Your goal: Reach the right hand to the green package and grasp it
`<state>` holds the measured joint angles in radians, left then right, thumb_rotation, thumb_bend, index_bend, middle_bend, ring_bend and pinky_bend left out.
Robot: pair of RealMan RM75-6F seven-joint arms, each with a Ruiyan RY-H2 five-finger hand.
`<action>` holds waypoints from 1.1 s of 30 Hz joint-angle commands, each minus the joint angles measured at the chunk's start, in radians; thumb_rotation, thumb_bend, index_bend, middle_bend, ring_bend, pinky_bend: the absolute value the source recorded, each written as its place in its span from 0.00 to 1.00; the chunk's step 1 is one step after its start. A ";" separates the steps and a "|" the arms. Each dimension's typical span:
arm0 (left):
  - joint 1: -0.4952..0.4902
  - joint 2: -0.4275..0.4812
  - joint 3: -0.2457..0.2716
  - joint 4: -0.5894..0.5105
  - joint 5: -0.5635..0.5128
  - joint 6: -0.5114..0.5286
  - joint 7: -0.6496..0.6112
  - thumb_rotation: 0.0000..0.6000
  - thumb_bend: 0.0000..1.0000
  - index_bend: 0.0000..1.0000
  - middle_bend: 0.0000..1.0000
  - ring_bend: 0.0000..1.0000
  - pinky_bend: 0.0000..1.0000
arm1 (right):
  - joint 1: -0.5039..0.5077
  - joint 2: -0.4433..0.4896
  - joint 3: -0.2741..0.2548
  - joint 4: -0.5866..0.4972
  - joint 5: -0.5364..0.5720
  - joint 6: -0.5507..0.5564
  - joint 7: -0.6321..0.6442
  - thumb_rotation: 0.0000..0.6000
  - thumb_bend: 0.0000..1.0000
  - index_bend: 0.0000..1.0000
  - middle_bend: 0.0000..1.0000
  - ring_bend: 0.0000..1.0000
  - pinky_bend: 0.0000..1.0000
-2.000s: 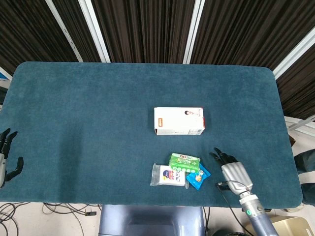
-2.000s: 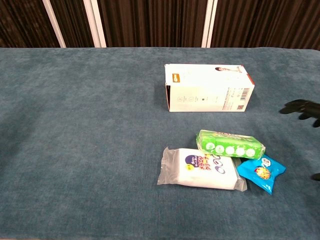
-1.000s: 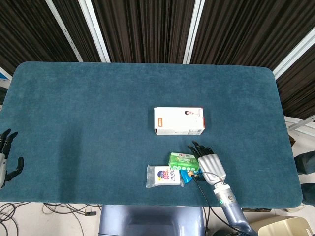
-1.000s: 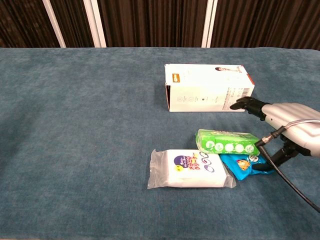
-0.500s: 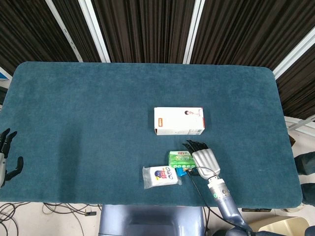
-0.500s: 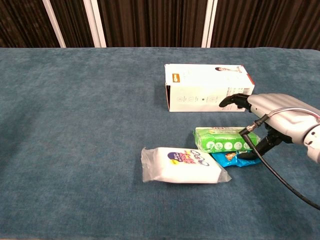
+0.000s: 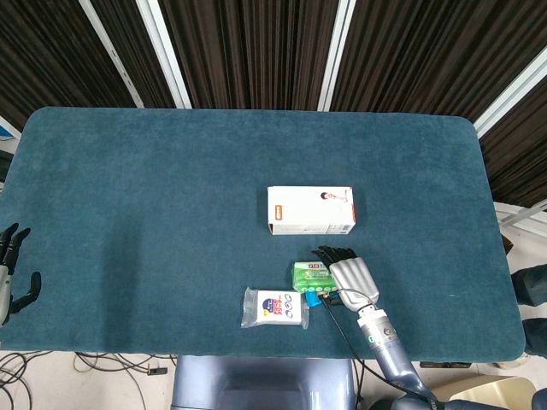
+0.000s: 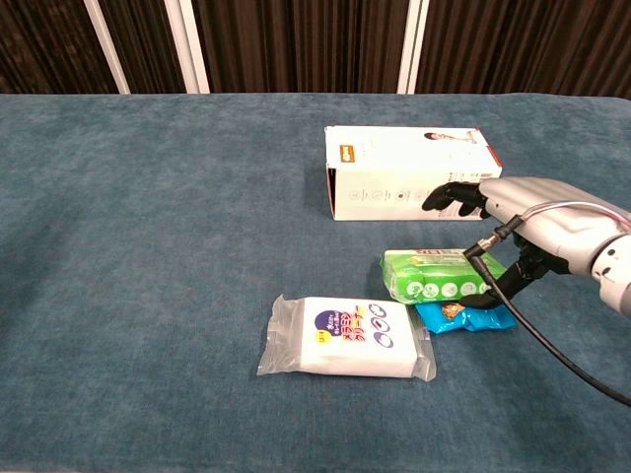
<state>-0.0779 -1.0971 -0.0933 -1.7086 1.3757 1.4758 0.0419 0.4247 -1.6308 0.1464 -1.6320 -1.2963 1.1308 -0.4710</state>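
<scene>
On a blue-carpeted desk [image 7: 154, 188], largest first: white carton [image 8: 408, 171], lying lengthwise mid-desk. Right hand [image 8: 537, 219], over the green package's right end, fingers spread above it, not yet clamped, seemingly poised to grasp. White pouch [image 8: 345, 338], lower left. Green package [image 8: 439, 275], between carton and blue packet [image 8: 463, 316], overlapping it.

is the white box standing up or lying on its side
Lying on its side: the white box rests lengthwise on the table, its printed long face toward the chest camera.
</scene>
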 commanded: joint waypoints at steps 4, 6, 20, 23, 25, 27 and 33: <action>0.000 0.001 -0.001 0.001 -0.003 0.000 -0.002 1.00 0.49 0.07 0.00 0.00 0.00 | 0.042 0.055 0.000 -0.065 0.079 -0.082 -0.033 1.00 0.20 0.23 0.22 0.24 0.23; 0.000 0.001 -0.001 0.001 -0.003 0.000 -0.002 1.00 0.49 0.07 0.00 0.00 0.00 | 0.054 0.045 0.009 -0.050 0.098 -0.084 -0.044 1.00 0.20 0.23 0.21 0.24 0.23; -0.001 0.002 -0.006 0.000 -0.012 -0.002 -0.003 1.00 0.49 0.07 0.00 0.00 0.00 | 0.115 0.002 0.025 0.003 0.212 -0.114 -0.054 1.00 0.21 0.25 0.28 0.33 0.23; -0.001 0.002 -0.006 0.000 -0.013 -0.002 -0.003 1.00 0.49 0.07 0.00 0.00 0.00 | 0.115 -0.002 0.020 0.005 0.204 -0.107 -0.031 1.00 0.25 0.28 0.35 0.41 0.24; -0.001 0.002 -0.006 -0.001 -0.013 -0.003 -0.003 1.00 0.49 0.07 0.00 0.00 0.00 | 0.114 -0.003 0.017 0.003 0.199 -0.105 -0.005 1.00 0.28 0.30 0.38 0.45 0.25; -0.001 0.002 -0.006 -0.001 -0.014 -0.003 -0.003 1.00 0.49 0.07 0.00 0.00 0.00 | 0.114 0.000 0.013 0.002 0.195 -0.104 0.007 1.00 0.30 0.30 0.41 0.47 0.25; -0.001 0.003 -0.007 -0.001 -0.016 -0.004 -0.005 1.00 0.49 0.07 0.00 0.00 0.00 | 0.109 0.011 0.005 -0.006 0.170 -0.080 0.039 1.00 0.35 0.32 0.43 0.49 0.25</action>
<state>-0.0789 -1.0938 -0.1006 -1.7099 1.3591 1.4720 0.0367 0.5356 -1.6227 0.1526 -1.6349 -1.1214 1.0460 -0.4379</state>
